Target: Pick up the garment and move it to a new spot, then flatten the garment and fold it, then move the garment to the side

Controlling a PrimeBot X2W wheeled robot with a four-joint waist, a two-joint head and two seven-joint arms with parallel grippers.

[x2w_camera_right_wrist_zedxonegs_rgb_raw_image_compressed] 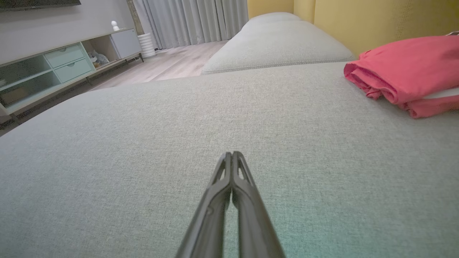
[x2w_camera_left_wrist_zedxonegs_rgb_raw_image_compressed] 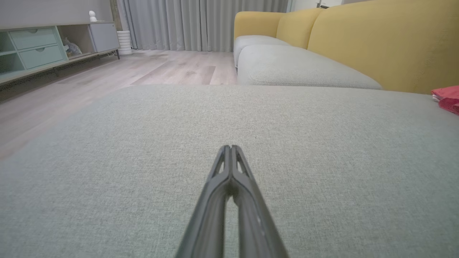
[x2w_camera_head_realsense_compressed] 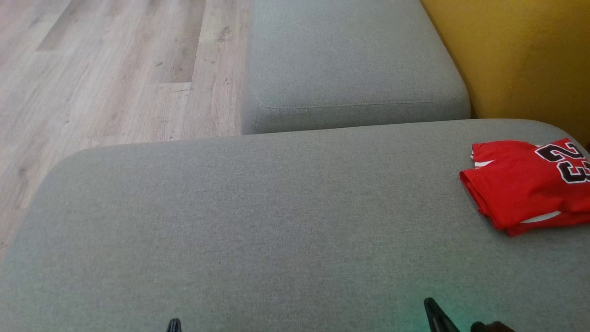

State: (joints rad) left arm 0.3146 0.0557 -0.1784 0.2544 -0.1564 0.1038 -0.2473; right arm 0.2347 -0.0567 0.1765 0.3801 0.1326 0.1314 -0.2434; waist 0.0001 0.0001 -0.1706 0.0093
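The left gripper (x2w_camera_left_wrist_zedxonegs_rgb_raw_image_compressed: pixel 231 147) has its two dark fingers pressed together with nothing between them, and the right gripper (x2w_camera_right_wrist_zedxonegs_rgb_raw_image_compressed: pixel 232 154) is closed in the same way and holds nothing. Both are low over the wide grey cushion (x2w_camera_right_wrist_zedxonegs_rgb_raw_image_compressed: pixel 125 143); whether the tips touch its fabric I cannot tell. Ahead of the right gripper and to its right, well apart from it, the garment (x2w_camera_right_wrist_zedxonegs_rgb_raw_image_compressed: pixel 405 68), a red jersey, lies folded on this cushion near the yellow backrest (x2w_camera_right_wrist_zedxonegs_rgb_raw_image_compressed: pixel 358 25). From the left gripper it is farther to the right. Beyond both grippers is a second grey cushion (x2w_camera_left_wrist_zedxonegs_rgb_raw_image_compressed: pixel 297 66), then the wooden floor (x2w_camera_left_wrist_zedxonegs_rgb_raw_image_compressed: pixel 172 68), a low cabinet (x2w_camera_left_wrist_zedxonegs_rgb_raw_image_compressed: pixel 36 46) and grey curtains (x2w_camera_left_wrist_zedxonegs_rgb_raw_image_compressed: pixel 200 21).
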